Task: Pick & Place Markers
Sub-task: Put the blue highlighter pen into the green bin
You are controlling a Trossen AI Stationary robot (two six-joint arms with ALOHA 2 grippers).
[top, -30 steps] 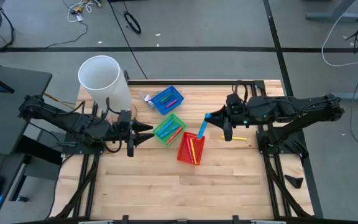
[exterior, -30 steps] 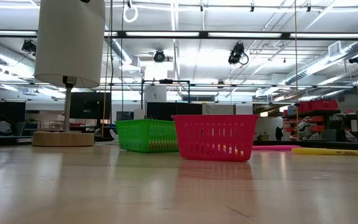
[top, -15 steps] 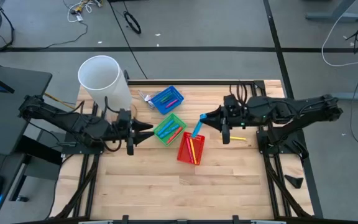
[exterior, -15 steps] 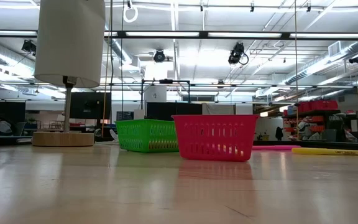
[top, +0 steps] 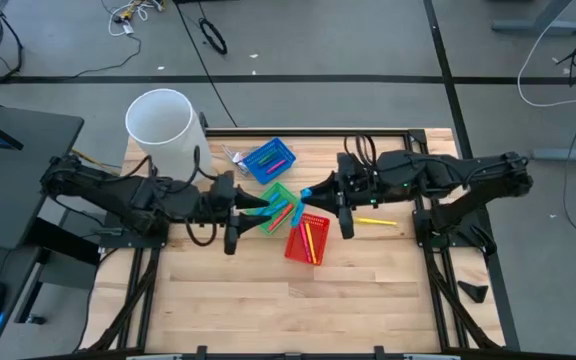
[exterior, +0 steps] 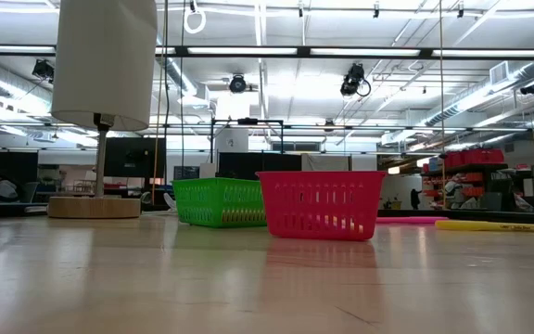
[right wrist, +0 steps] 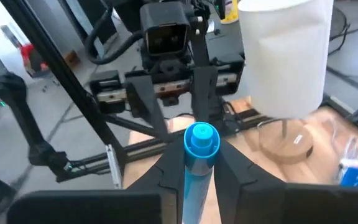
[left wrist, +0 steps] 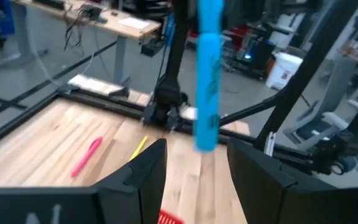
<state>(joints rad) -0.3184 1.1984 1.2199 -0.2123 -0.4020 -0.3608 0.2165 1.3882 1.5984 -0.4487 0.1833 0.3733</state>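
Observation:
My right gripper (top: 322, 190) is shut on a blue marker (right wrist: 201, 144), held above the green basket (top: 280, 206) and the red basket (top: 306, 238). The marker's free end (top: 306, 192) points down, and my left gripper (top: 262, 208) stands open just short of it, over the green basket. In the left wrist view the blue marker (left wrist: 207, 74) hangs in front of the gap between the open fingers (left wrist: 149, 169) without touching them. A yellow marker (top: 376, 222) and a pink marker (left wrist: 87, 155) lie flat on the table. Several markers lie in the blue basket (top: 268, 160). My right gripper pinches the blue marker between its two fingers (right wrist: 166, 177). The marker stands across the fingers, capped end up, and hangs down below them. The part inside the fingers is hidden by them. The marker is lifted clear of the baskets.
A tall white cylinder (top: 168, 128) on a round wooden base (exterior: 94, 206) stands at the table's far left. In the low view the red basket (exterior: 321, 204) stands in front of the green basket (exterior: 219, 201), with the yellow marker (exterior: 494, 225) to the right.
Both grippers have risen and come toward each other over the baskets, the left toward the table's right, the right toward its left with the blue marker. The right wrist has rolled, but the marker still slants steeply down, much as before.

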